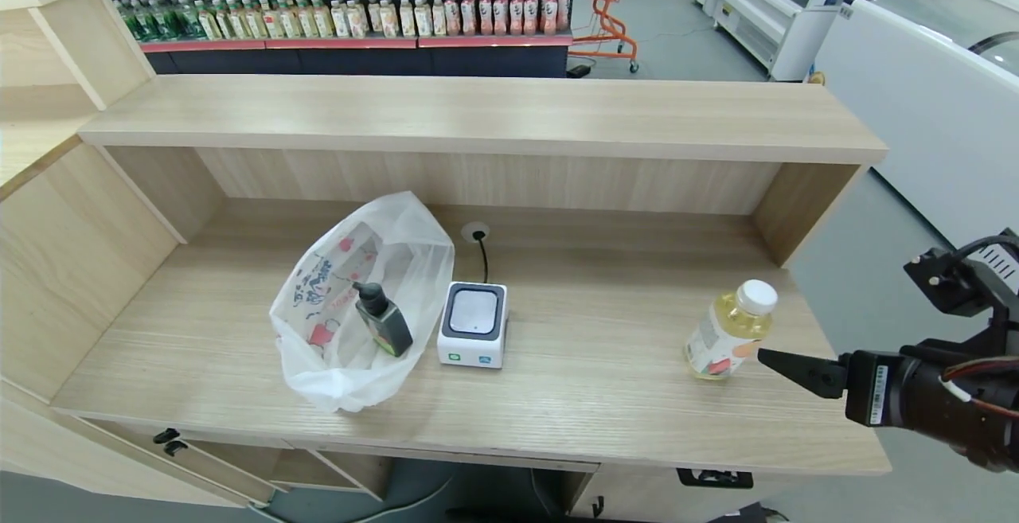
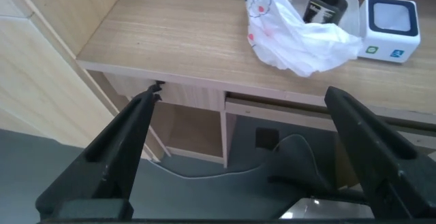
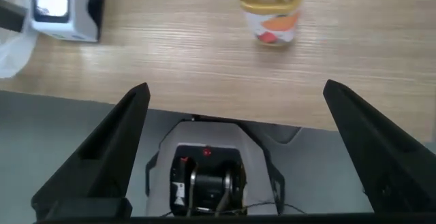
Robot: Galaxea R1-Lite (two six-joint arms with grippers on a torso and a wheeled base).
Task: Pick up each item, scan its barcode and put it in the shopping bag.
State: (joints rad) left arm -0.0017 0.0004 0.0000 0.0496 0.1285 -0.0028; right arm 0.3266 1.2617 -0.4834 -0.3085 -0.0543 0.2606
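Right gripper [image 3: 236, 93] gapes wide, empty, near the bottle [image 3: 271, 9]; left gripper [image 2: 242, 93] likewise.

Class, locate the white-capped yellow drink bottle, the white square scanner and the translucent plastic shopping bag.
yellow drink bottle [image 1: 718, 345]: head view, label.
white square scanner [image 1: 474, 312]: head view, top window.
plastic shopping bag [image 1: 411, 225]: head view, far wall.
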